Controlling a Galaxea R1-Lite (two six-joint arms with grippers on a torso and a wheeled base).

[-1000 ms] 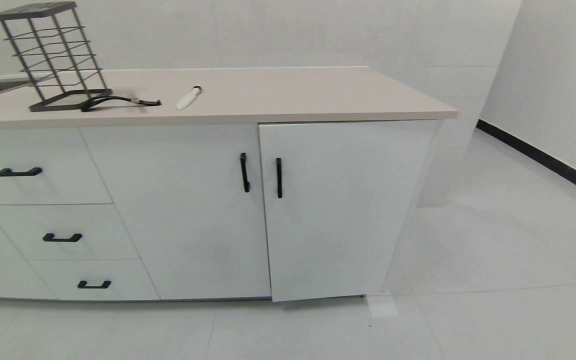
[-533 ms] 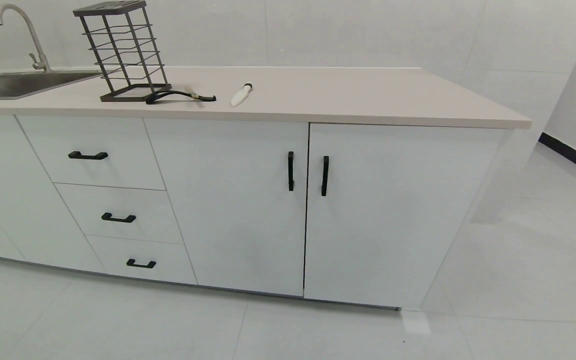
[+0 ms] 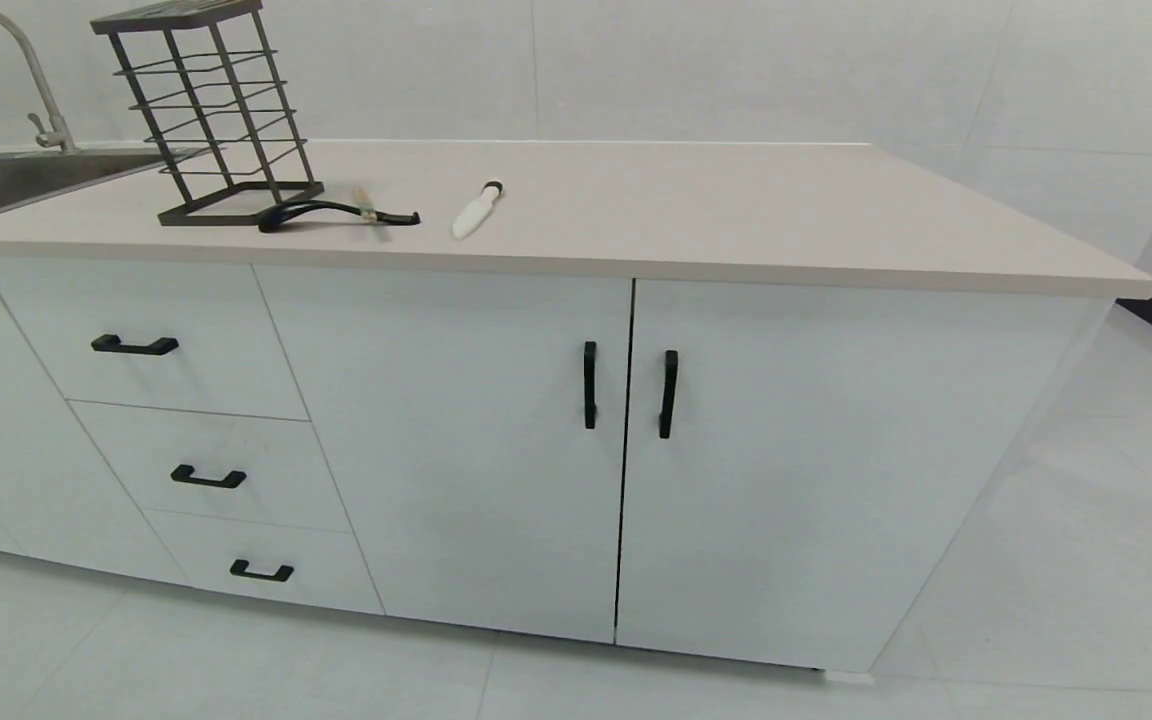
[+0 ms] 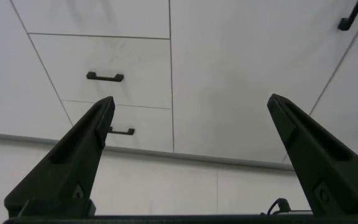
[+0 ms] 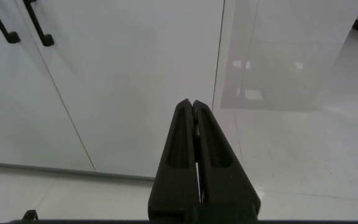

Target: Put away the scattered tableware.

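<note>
— Where is the tableware?

— On the desk, near its front edge. A white utensil lies flat, its long axis slanting from the front edge toward the wall, with the black-capped end farthest away. To its left lies a black ladle, its long axis roughly along the desk's front edge. The bowl end is just beside the base of the wire rack and the handle points toward the white utensil.

— Anything else there?

— A thin pale stick crosses the ladle's handle; it's too blurred to name. The rack stands upright beside the sink.

— And the claws?

— The left claw is spread wide, holding nothing, facing the drawers. The right claw has its fingers pressed together, low before a cabinet door.
</note>
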